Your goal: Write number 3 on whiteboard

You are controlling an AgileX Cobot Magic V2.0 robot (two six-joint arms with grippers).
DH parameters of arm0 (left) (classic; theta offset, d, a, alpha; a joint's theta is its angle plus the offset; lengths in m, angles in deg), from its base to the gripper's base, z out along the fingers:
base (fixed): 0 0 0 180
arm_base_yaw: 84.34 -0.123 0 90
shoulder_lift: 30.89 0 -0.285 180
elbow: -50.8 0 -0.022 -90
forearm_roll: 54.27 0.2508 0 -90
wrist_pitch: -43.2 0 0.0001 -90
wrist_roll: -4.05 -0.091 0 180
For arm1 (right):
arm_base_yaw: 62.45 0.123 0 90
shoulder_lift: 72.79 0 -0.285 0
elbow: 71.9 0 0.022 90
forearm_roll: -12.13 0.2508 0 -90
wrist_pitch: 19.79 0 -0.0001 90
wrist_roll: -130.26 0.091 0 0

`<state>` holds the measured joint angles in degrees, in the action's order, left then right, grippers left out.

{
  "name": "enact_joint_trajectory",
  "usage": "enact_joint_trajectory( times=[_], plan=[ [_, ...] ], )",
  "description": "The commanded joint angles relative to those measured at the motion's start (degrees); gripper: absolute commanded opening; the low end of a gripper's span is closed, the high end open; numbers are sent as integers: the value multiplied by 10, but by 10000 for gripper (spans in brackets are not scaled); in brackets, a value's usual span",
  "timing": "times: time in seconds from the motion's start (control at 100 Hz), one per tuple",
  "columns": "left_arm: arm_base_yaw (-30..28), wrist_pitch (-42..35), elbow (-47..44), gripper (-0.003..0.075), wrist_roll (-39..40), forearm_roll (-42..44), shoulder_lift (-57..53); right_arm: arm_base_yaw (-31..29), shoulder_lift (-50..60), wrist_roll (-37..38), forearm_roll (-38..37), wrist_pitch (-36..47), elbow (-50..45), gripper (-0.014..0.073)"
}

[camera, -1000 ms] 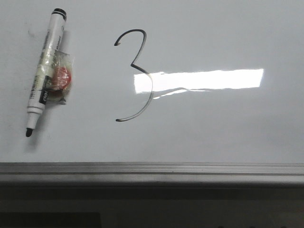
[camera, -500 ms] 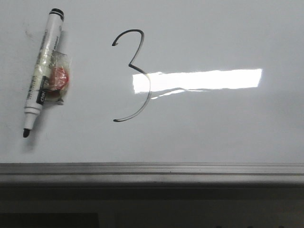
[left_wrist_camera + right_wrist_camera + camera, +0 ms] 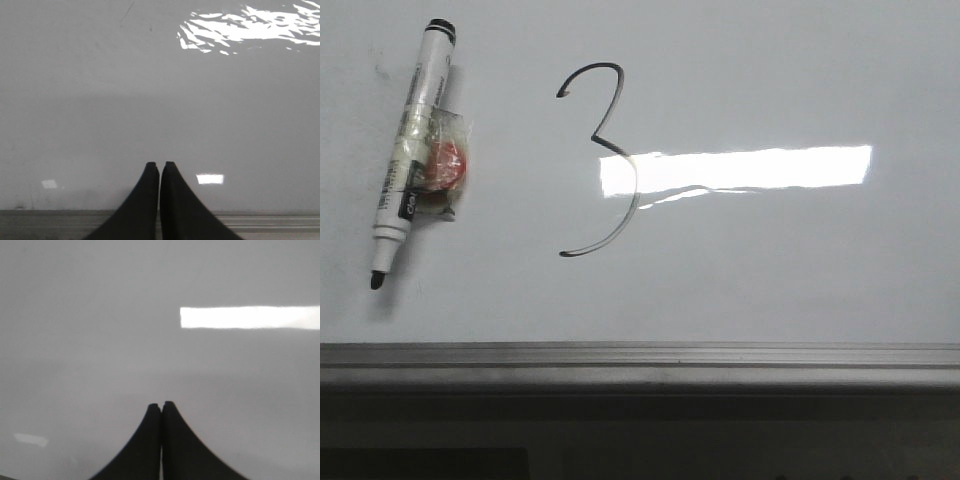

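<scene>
A thin black number 3 (image 3: pixel 620 150) stands drawn on the whiteboard (image 3: pixel 770 270) in the front view, left of the middle, its lower curve crossing a bright light reflection. A white marker (image 3: pixel 408 150) with a black uncapped tip lies flat at the board's left, a red lump taped to its side. Neither gripper shows in the front view. My left gripper (image 3: pixel 160 164) is shut on nothing, over bare board near the ridged edge strip (image 3: pixel 280 222). My right gripper (image 3: pixel 161 404) is shut too, with nothing in it, over bare board.
The grey metal ridged strip (image 3: pixel 640 360) runs along the board's near edge, with a dark drop below it. A bright rectangular reflection (image 3: pixel 750 168) lies right of the digit.
The view has shifted very slightly, so marker and digit sit a few pixels further left than a second ago. Nothing else has moved.
</scene>
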<state>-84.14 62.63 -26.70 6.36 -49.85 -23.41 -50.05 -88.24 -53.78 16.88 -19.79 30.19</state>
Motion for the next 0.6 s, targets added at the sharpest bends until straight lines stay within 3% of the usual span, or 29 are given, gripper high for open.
enact_joint_trajectory(
  times=[0.0,0.27,0.59],
  plan=[
    [1,-32,-19,-20,6,1,-14,-14,11,2,-13,-8,-13,-66],
    [1,-32,-19,-20,6,1,-14,-61,89,2,-13,-182,-13,-66],
    [1,-33,-19,-20,6,0,-14,-62,92,1,-13,-182,-13,-66]
  ],
)
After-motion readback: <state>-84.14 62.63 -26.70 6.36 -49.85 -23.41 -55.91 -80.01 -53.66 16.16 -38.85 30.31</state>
